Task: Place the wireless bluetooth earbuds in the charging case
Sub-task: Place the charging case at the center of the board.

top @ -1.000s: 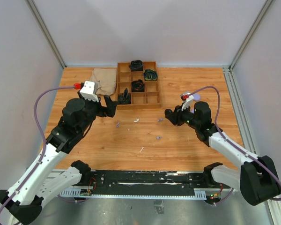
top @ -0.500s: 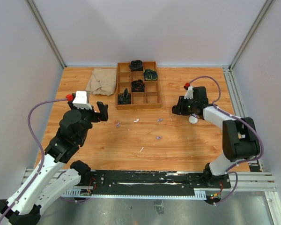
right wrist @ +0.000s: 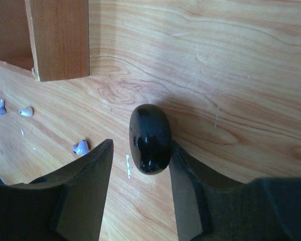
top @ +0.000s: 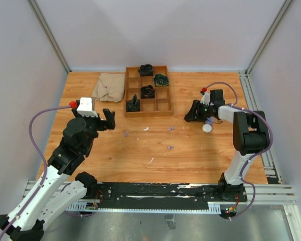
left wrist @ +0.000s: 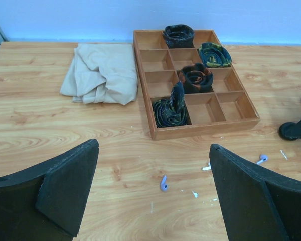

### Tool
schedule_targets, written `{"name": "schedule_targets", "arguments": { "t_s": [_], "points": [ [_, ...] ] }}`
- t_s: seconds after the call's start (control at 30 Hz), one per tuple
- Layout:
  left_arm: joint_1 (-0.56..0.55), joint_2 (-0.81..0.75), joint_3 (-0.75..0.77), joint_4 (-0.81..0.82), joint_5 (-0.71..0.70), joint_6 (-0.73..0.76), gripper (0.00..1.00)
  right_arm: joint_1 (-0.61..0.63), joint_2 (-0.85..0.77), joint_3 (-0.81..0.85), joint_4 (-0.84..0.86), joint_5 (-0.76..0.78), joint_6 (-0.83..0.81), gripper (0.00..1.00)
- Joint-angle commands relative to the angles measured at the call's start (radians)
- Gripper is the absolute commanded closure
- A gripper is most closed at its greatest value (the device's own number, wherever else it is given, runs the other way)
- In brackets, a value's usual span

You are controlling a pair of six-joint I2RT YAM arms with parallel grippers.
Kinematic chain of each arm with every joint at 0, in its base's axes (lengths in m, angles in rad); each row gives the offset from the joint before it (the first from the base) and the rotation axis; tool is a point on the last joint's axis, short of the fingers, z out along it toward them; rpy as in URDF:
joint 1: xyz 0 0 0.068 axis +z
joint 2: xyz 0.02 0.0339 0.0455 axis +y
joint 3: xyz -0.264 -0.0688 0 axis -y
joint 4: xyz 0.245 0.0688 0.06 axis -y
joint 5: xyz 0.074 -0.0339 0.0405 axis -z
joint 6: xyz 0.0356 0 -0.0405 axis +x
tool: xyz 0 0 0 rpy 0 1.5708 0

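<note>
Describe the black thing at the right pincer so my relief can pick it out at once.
Find the wooden compartment tray. Just off its near right corner, on bare tabletop, a black pod lies between the fingers of the right pincer. It is the only glossy black oval there, far bigger than the tiny lilac buds beside it.

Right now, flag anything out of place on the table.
Earbuds, lilac and white, lie scattered loose across the table on the near side of the tray, with small white flecks among them. A cloth sits crumpled against the tray's left side. Nothing looks broken.
</note>
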Motion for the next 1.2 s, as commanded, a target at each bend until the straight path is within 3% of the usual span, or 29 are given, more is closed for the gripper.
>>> {"name": "schedule_targets", "arguments": {
  "t_s": [0.0,0.17,0.43,0.7,0.93,1.17],
  "points": [
    [0.013,-0.012,-0.012,0.041,0.003,0.000,0.03,-0.038,0.026,0.014,-0.062,-0.012,-0.015,0.48],
    [0.014,-0.010,-0.013,0.042,0.008,0.001,0.03,-0.066,0.017,0.014,-0.089,-0.004,-0.039,0.42],
    [0.016,-0.013,-0.012,0.042,0.004,0.001,0.03,-0.072,-0.090,0.020,-0.167,0.079,-0.116,0.41],
    [0.017,-0.043,-0.017,0.050,0.004,0.001,0.03,-0.072,-0.246,0.023,-0.294,0.316,-0.229,0.37],
    [0.018,-0.048,-0.020,0.052,0.009,0.001,0.03,-0.072,-0.256,0.026,-0.333,0.470,-0.331,0.33],
    [0.020,-0.047,-0.023,0.056,0.013,0.001,0.03,-0.072,-0.210,0.061,-0.347,0.464,-0.529,0.32]
  ]
}}
